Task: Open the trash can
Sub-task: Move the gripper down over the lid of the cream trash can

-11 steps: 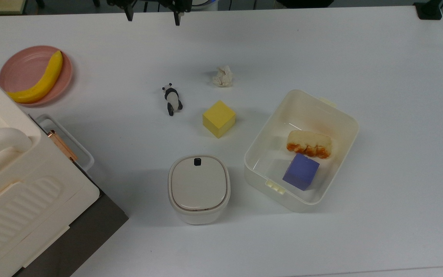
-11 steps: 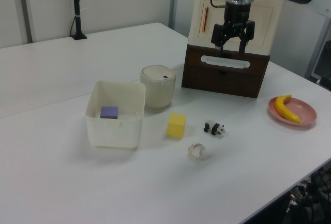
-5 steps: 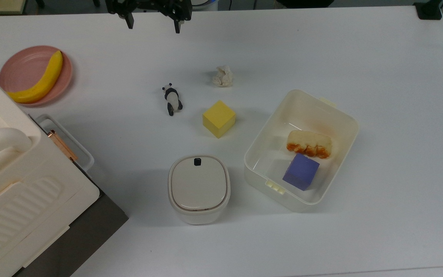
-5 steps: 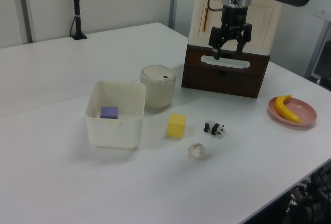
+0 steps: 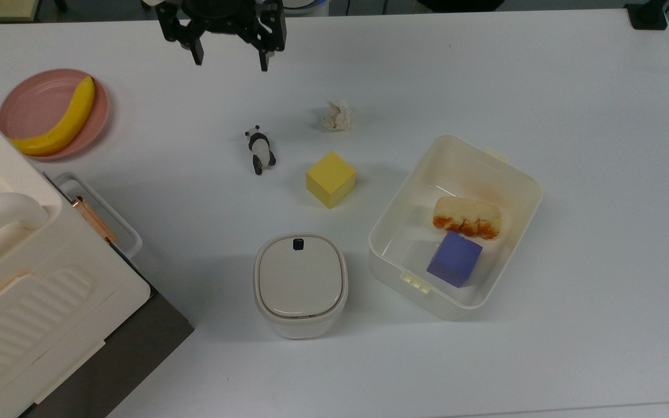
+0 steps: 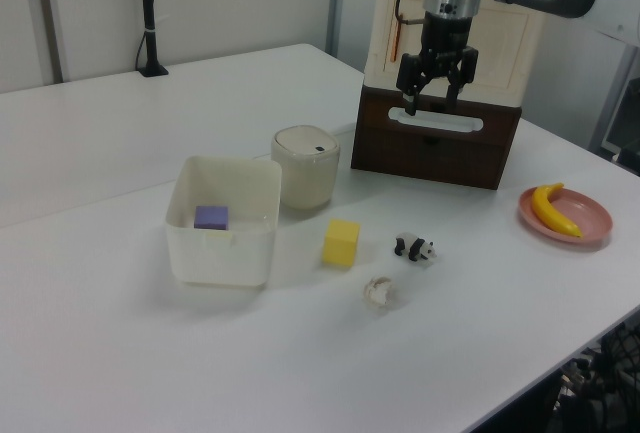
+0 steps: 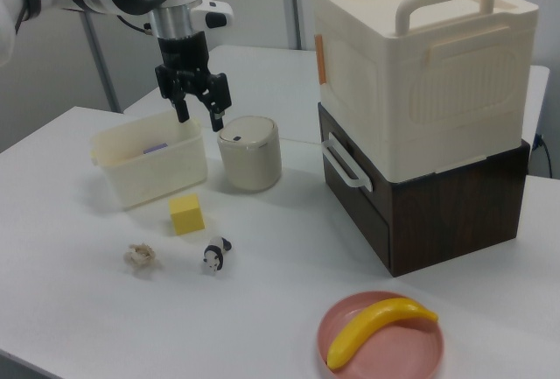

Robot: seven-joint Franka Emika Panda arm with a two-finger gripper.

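Top view, trash can (image 5: 300, 284) well below pincer (image 5: 229, 60)

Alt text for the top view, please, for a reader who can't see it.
A small cream-white plastic trash can with its beige flip lid shut stands beside an open cream box; the black open gripper hangs far off, above the white table.

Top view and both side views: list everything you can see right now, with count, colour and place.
trash can: 1, cream with beige lid shut, near the top view's bottom centre
open box: 1, cream, to the top view's right of the trash can
purple cube: 1, inside the open box
bread piece: 1, golden, inside the open box
yellow cube: 1, table centre
panda figure: 1, black and white
crumpled paper: 1, off-white
plate: 1, pink
banana: 1, yellow, on the plate
handled case: 1, cream, on a dark brown base
gripper: 1, black, fingers open, above the table
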